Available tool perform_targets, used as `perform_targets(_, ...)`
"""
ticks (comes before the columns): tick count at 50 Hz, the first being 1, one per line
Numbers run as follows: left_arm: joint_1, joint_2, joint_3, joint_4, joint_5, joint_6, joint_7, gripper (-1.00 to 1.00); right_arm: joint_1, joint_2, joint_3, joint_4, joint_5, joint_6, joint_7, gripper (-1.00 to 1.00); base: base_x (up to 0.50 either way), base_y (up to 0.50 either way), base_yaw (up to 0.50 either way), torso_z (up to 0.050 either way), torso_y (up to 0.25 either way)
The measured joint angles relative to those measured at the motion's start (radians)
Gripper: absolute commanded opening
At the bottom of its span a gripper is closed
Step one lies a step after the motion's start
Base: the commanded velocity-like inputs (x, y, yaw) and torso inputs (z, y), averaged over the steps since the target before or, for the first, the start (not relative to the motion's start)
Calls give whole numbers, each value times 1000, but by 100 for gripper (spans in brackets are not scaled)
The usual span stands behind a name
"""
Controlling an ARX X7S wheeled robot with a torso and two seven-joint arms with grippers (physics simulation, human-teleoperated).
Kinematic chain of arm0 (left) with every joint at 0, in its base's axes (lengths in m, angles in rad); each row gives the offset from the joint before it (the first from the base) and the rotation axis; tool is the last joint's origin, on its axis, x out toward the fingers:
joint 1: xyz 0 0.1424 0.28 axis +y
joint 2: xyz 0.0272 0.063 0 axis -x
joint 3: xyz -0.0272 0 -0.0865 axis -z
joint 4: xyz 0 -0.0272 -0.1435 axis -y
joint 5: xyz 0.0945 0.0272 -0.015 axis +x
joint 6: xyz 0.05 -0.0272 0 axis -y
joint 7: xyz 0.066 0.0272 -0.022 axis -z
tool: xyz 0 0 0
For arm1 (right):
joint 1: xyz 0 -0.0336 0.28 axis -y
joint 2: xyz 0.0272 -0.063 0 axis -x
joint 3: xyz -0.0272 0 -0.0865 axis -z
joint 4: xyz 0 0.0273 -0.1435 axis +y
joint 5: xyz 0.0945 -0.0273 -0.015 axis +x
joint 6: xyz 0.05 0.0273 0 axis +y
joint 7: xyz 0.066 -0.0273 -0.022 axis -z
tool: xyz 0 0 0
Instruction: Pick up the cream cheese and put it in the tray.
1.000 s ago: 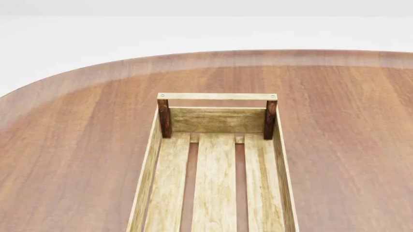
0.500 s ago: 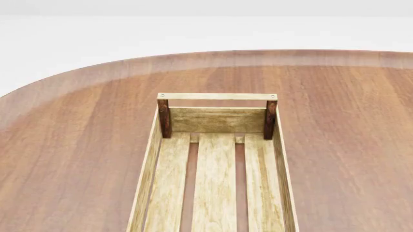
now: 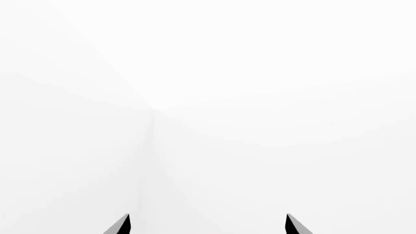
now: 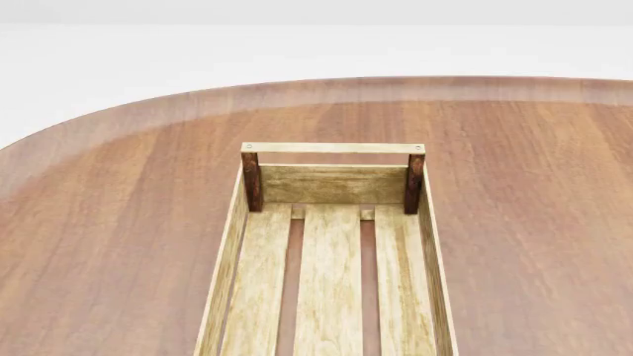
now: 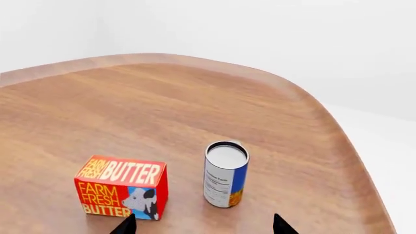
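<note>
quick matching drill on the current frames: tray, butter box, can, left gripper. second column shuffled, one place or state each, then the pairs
1. tray
2. butter box
3. can
4. left gripper

A. open, facing blank white
B. upright, silver top, blue and orange side
C. nothing on its visible slats
D. red, cow picture on its front

Pairs: 1-C, 2-D, 3-B, 4-A
</note>
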Motion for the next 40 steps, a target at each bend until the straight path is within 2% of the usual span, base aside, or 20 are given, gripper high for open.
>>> perform_targets(40,6,-9,4,7,3,2,-13,100,-1,-26,-20,132,19,-114,-92,100,0,0,0,0,0)
